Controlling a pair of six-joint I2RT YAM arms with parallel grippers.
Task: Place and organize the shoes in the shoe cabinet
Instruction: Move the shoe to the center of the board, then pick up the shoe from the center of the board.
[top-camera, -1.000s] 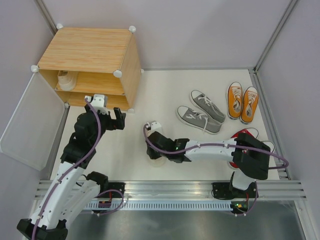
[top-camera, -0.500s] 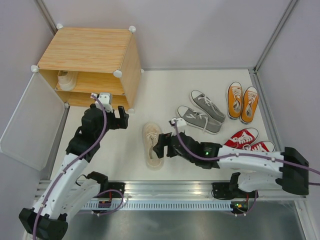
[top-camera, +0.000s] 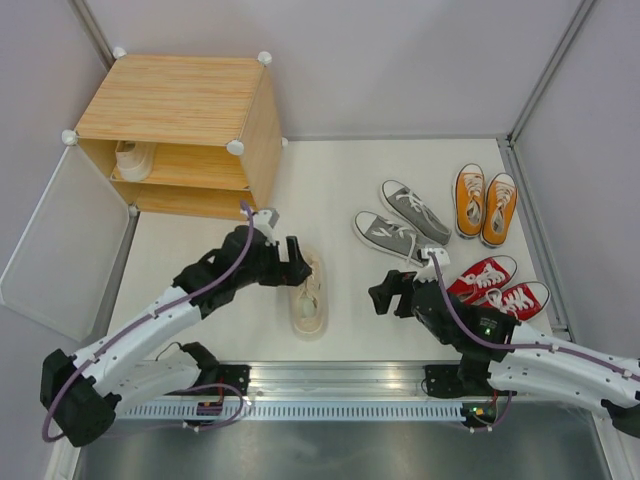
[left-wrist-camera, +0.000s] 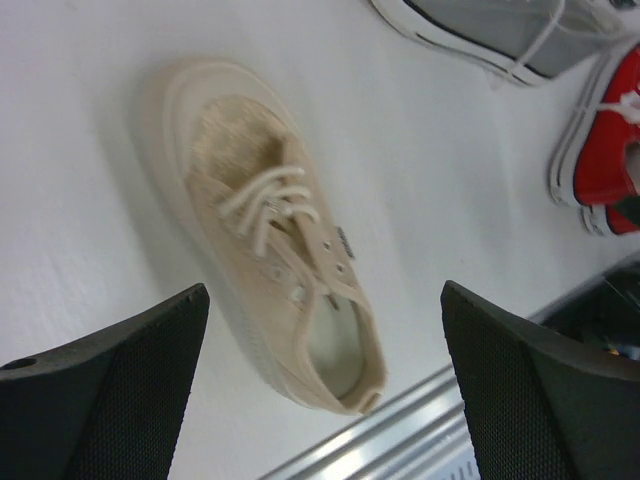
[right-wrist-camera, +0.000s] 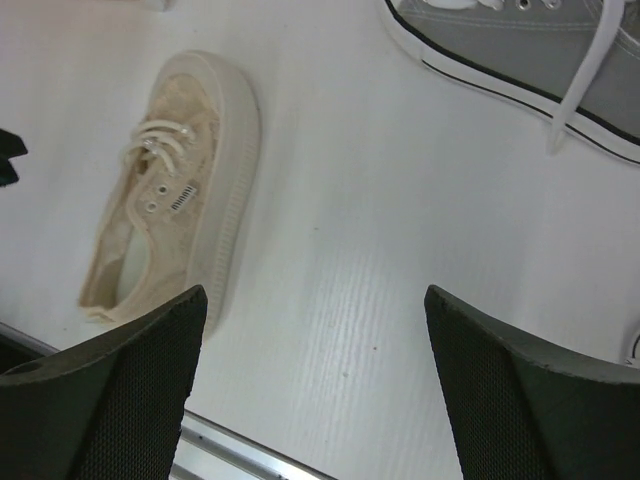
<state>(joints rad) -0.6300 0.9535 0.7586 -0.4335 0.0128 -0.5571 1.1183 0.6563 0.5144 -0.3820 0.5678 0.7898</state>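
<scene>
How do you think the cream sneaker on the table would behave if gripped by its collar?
On the cream sneaker, the canvas collar looks thin and would probably fold; the thick sole looks stiffer. It sits flat, so a push should slide rather than tip it.

arms (top-camera: 130, 340): white shells, black joints | cables (top-camera: 243, 232): purple | fingers (left-wrist-camera: 110, 390): black, seemingly mesh-textured

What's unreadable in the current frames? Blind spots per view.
Top external: shoe cabinet lower compartment hidden by its shelf.
Top external: shelved cream shoe mostly under the top panel.
Top external: loose cream shoe toe partly behind left gripper.
Left wrist: red shoe cut by right edge.
Right wrist: grey shoe cut by top edge.
</scene>
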